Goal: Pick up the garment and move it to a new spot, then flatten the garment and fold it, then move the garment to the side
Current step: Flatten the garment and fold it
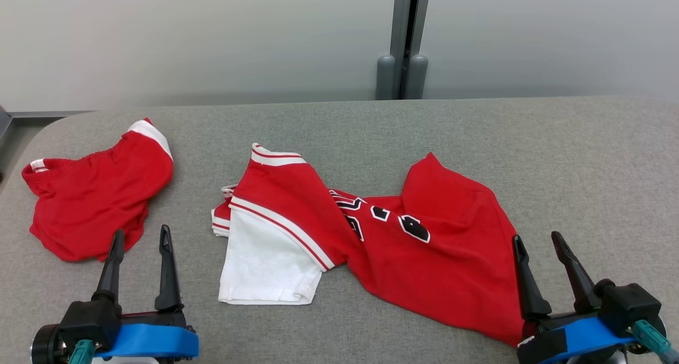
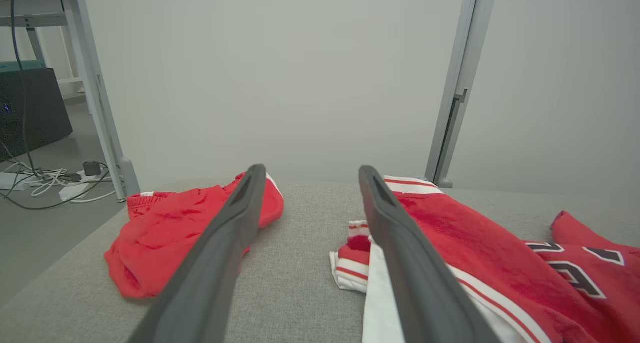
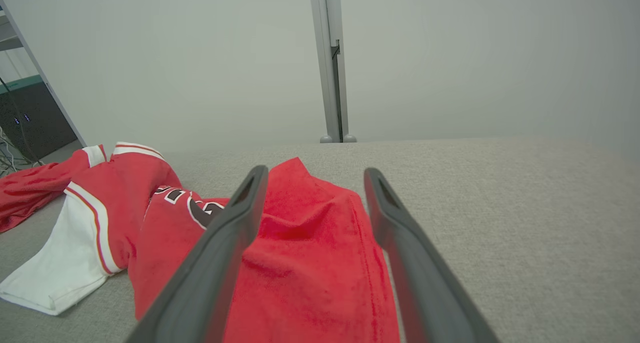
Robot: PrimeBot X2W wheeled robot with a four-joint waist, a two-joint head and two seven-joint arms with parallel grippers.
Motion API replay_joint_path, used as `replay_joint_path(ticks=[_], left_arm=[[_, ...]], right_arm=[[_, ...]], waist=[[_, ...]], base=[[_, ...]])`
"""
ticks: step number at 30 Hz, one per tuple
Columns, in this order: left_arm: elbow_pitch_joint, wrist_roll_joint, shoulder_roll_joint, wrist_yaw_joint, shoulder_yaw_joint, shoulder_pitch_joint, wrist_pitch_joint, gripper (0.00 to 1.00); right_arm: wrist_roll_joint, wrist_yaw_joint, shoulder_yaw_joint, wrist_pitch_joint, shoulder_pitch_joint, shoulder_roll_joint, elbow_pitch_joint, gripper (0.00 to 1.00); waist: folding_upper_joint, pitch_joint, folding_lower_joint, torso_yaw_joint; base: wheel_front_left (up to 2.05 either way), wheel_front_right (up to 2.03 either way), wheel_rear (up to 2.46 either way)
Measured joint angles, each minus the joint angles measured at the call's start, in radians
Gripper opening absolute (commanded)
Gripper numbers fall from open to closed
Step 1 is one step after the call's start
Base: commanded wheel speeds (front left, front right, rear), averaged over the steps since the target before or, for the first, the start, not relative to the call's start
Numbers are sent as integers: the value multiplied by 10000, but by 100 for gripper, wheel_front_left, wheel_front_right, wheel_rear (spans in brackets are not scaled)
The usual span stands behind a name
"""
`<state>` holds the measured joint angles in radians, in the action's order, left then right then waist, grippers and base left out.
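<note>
Crumpled red jersey (image 1: 435, 258) with white sleeve mid grey counter (image 1: 583, 157), its black-and-white lettering creased, unreadable, red shorts (image 1: 90, 205) near left edge, left claw (image 1: 140, 235) and right claw (image 1: 537, 237) spread open, empty, at near edge

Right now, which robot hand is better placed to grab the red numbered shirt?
Probably right. The right gripper stands open at the right edge of the jersey, red cloth between its fingers in the wrist view. The left gripper, also open, points at the gap between jersey and red shorts.
</note>
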<state>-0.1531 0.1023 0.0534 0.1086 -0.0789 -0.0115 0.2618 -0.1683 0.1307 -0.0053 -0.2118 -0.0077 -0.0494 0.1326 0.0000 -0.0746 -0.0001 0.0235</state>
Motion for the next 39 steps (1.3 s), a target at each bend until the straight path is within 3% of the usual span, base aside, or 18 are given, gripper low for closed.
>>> replay_joint_path(ticks=[7,16,29,39], left_arm=[[-186,-40,-8,29,54,-39,0,100],[-1396,167,-21,148,675,-148,0,100],[-3962,380,40,169,999,-628,0,100],[-4821,729,54,173,1383,-965,42,100]], right_arm=[[6,0,-94,261,75,0,50,100],[-48,0,-351,240,715,-6,1154,100],[-535,0,430,-288,469,-6,3152,100],[-744,-15,859,-499,205,-40,3501,100]], waist=[[0,-76,1,-99],[0,-364,1,-375],[0,-887,2,-597],[0,-976,1,-607]], base=[[0,0,0],[0,0,0],[0,0,0],[0,0,0]])
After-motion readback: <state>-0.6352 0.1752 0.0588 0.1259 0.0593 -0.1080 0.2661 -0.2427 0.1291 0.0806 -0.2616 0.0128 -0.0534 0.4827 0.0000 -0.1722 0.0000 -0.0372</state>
